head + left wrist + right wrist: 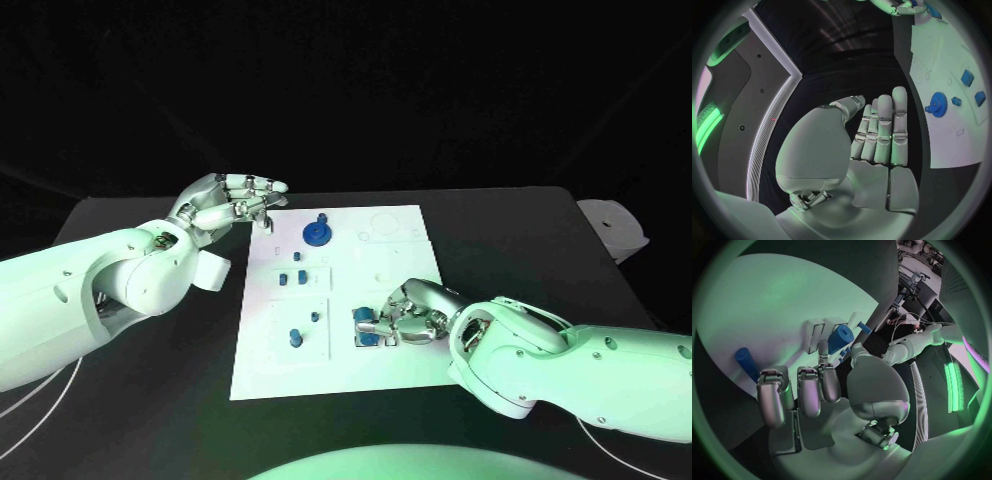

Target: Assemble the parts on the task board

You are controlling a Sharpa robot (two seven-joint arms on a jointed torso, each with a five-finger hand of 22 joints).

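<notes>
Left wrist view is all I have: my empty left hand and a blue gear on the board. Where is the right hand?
Observer: The right hand is at the near right part of the task board, with its fingers down among small blue parts.
Operator: Is it holding one?
Observer: The right wrist view shows a blue cylinder right at its fingertips and thumb. I cannot tell whether it is gripped.
Operator: Any loose part close by?
Observer: Yes, a blue peg lies on the board, apart from the fingers.
</notes>
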